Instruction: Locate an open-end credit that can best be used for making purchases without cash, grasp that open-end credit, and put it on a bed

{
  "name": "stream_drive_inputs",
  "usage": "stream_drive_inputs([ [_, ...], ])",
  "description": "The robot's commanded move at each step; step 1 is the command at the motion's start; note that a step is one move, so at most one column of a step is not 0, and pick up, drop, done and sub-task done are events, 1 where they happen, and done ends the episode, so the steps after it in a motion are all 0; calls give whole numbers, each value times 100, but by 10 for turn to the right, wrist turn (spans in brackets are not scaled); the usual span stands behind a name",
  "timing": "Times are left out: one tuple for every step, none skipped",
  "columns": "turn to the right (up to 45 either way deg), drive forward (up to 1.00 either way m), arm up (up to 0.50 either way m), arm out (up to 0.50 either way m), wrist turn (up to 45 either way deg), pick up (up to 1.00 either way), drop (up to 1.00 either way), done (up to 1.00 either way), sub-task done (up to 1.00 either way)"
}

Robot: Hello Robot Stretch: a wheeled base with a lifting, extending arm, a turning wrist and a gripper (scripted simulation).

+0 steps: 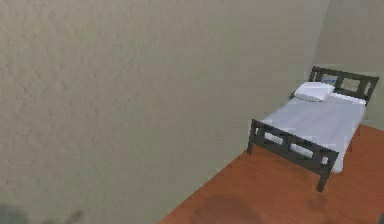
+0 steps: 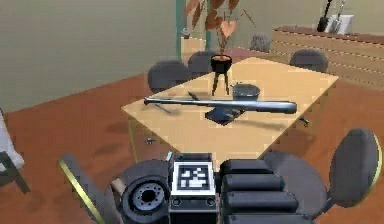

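Beige wall (image 1: 120, 90) and red-brown wood floor (image 1: 270, 195) frame a dark-framed bed with pale sheet (image 1: 312, 125) at the far right, a white pillow (image 1: 313, 92) at its head. In the arm side view, a light wooden dining table (image 2: 290, 88) among grey chairs (image 2: 170, 73) carries a long silvery-grey baseball bat (image 2: 180, 103), a red-leaved potted plant (image 2: 221, 45) and a small dark flat object (image 2: 222, 116), too small to identify. At the near edge sits the dark gripper (image 2: 145, 196); its grip and any load cannot be told

Beige walls (image 1: 120, 90) meet a reddish wood floor (image 1: 260, 200), a dark-framed bed (image 1: 320, 120) stands in the far corner, and grey chairs (image 2: 355, 165) ring a tan table (image 2: 290, 88) near a wooden sideboard (image 2: 335, 50).
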Motion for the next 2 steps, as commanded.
stream_drive_inputs([
  [0, 15, 0, 0, 0, 0, 0, 0, 0],
  [-450, 0, 0, 0, 0, 0, 0, 0, 0],
])
